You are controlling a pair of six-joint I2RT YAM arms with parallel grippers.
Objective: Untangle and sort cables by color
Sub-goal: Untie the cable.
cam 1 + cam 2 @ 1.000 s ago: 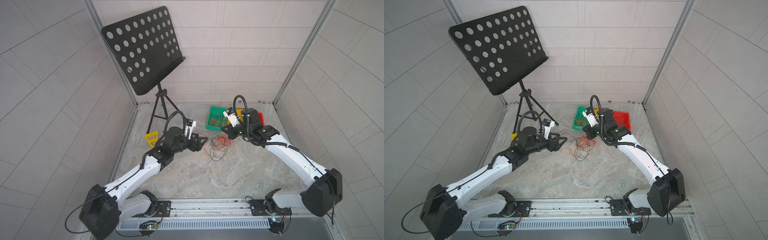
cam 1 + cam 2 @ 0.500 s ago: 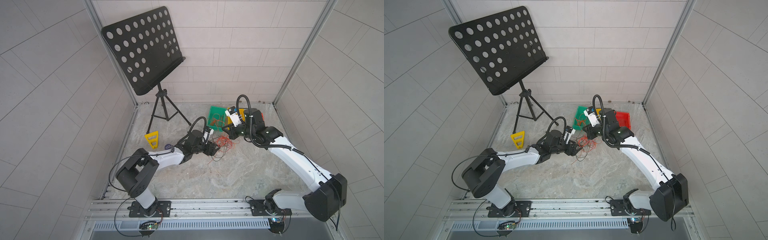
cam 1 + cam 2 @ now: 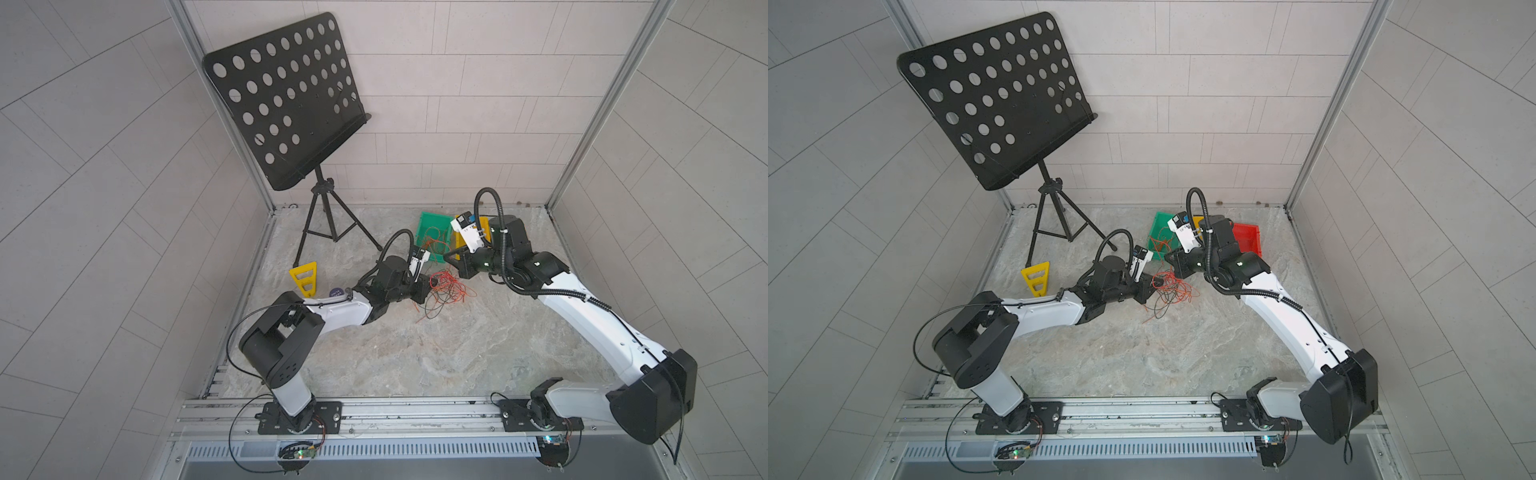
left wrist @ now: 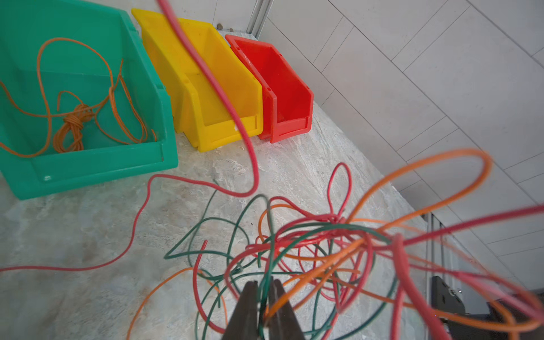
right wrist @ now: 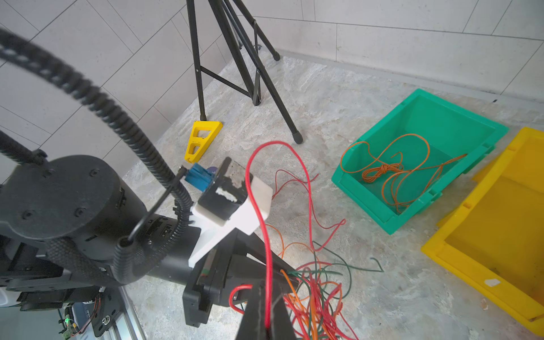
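Our left hand (image 4: 264, 284) is closed on a green cable (image 4: 268, 259) low in the tangle of cables (image 3: 444, 286), which lies on the bench (image 3: 415, 353) near the green bin (image 4: 97, 169). Our right hand (image 5: 266, 297) pinches a red cable (image 5: 263, 226) from the same heap. If we pull apart now, we judge the knot may tighten, or the whole heap may drag along. The red cable arcs across the left arm's camera mount (image 5: 235, 220) and could snag there. Such thin strands may also slip free.
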